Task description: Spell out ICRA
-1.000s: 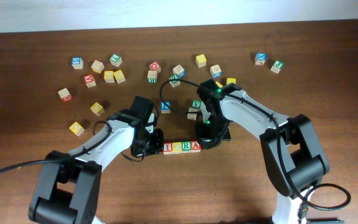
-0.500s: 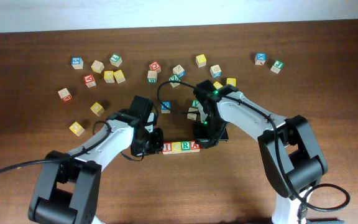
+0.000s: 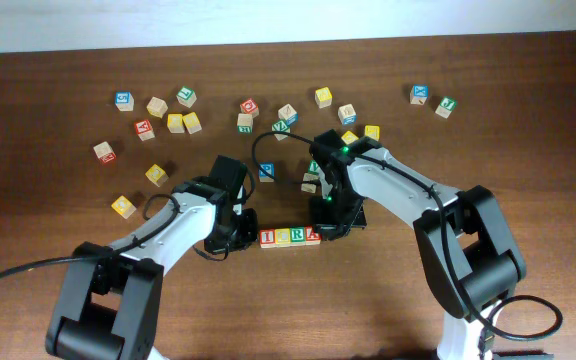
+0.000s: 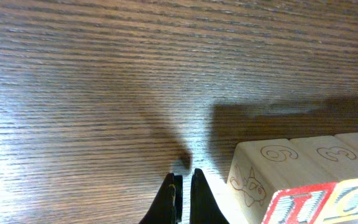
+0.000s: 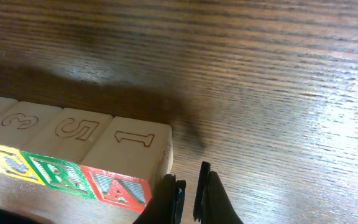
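Starting from the left: the left arm [image 3: 168,215] comes up off its base toward 1 o'clock, and its wrist is bent back down so the left gripper [image 3: 236,232] sits low on the table [image 3: 388,300]. Its fingers are pressed nearly together with only a sliver of gap and nothing between them. The wrist cam shows the same thing [image 4: 184,198].

The row [image 3: 290,236] reads I-C-R-A and lies flat near the middle of the table, at 3 o'clock from that gripper. The I block [image 3: 268,237] is just beside the fingertips. In the left wrist cam the I block [image 4: 263,180] sits at about 2 o'clock from the tips, close but not touching as far as I can see.

At the other end of the row is the A block [image 3: 312,235], with the right gripper [image 3: 330,222] just off it at roughly 2 o'clock. In the right wrist cam the A block [image 5: 129,163] is at 9 o'clock from the gripper [image 5: 188,196] and right next to the near finger. That gripper's fingers are drawn together too and hold nothing.

The right arm [image 3: 408,185] runs from its base toward 11 o'clock, then folds down at the wrist.

The loose blocks [image 3: 175,122] are scattered across the 12 o'clock side of the table.
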